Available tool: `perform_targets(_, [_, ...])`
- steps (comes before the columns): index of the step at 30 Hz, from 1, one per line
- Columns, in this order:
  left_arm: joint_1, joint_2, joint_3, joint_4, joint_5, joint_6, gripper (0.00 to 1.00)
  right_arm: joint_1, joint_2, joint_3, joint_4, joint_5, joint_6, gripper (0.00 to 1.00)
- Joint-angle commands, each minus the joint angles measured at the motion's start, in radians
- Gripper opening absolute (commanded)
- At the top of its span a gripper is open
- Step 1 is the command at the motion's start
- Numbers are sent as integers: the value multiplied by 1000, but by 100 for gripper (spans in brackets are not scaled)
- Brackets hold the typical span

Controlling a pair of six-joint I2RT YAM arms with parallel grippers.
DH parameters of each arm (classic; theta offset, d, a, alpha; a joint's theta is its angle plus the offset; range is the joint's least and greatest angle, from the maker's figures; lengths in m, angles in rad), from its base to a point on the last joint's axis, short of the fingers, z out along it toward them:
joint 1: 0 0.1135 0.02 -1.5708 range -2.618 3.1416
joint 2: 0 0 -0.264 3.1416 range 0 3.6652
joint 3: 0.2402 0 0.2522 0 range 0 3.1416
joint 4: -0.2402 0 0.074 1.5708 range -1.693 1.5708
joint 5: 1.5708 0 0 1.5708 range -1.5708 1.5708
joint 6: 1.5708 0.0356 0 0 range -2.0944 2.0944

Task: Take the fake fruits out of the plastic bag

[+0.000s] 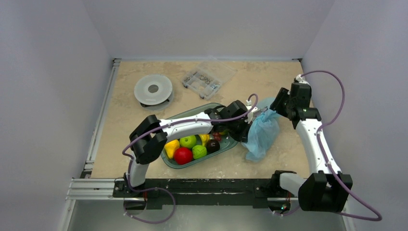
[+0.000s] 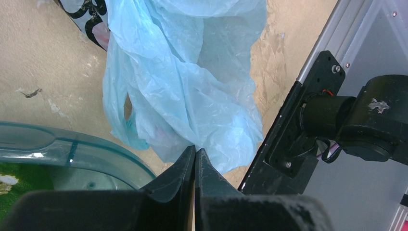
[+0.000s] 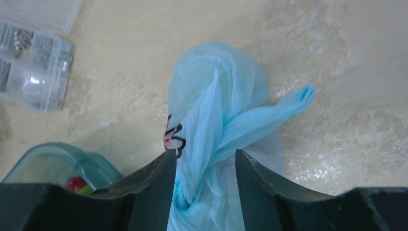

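Observation:
The light-blue plastic bag [image 1: 262, 134] lies crumpled on the table right of a teal tray. Its twisted top [image 3: 216, 110] shows a dark line print. My right gripper [image 1: 275, 108] is open over the bag's top, with its jaws [image 3: 206, 156] on either side of the bunched plastic. My left gripper [image 1: 246, 129] is shut at the bag's left edge. In the left wrist view its tips [image 2: 195, 150] meet in front of the bag [image 2: 183, 86] with nothing visible between them. A dark round fruit [image 1: 212, 146] lies in the tray. No mango-like or orange fruit shows clearly.
The teal tray [image 1: 201, 107] holds a red apple [image 1: 183, 155], a green apple [image 1: 188, 141], a textured green ball and yellow fruit under my left arm. A clear parts box [image 1: 208, 78] and a white disc [image 1: 153, 89] stand at the back. The right arm's base is close to the bag.

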Motion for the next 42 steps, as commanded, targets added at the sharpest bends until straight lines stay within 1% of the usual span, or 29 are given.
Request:
perform_targets(1, [-4,-68,48,-16,58,-27,14,8,-65,-95,-40,-109,-39,48])
perform_targets(2, [-4,-76,48,-13,64,-32,25,8,-81,-110,-36,-112,-44,49])
perform_targets(3, [-2,-85,44,-7,68,-36,33,9,-95,-118,-28,-119,-50,49])
perform_targets(5, [-2,-106,42,-3,72,-31,44,8,-114,-120,-9,-153,-53,49])
perform_targets(7, [3,-123,51,-4,70,-24,51,9,-108,-119,-8,-174,-60,49])
perform_targets(10, [29,-122,96,-27,71,-17,55,13,-87,-130,2,-176,-65,49])
perform_targets(14, [75,-88,163,-51,62,-30,55,13,-83,-123,18,-172,-66,49])
perform_targets(17, [94,-30,247,-90,41,-25,55,13,-67,-126,27,-177,-67,49])
perform_targets(19, [95,15,303,-111,23,-19,55,13,-63,-134,36,-173,-68,49])
perform_targets(22, [95,76,360,-116,-7,-32,51,13,-57,-140,50,-178,-70,48])
perform_targets(24, [95,106,391,-119,-41,-46,50,13,-49,-141,54,-182,-73,48])
perform_targets(31, [94,203,475,-97,-75,-72,51,13,-48,-150,66,-173,-76,45])
perform_targets(35, [93,262,526,-102,-58,-86,50,13,-49,-150,67,-152,-73,44])
perform_targets(39, [93,294,544,-109,-40,-99,46,13,-52,-150,67,-144,-72,41])
perform_targets(42, [93,297,538,-104,-24,-103,38,13,-53,-151,70,-145,-71,39])
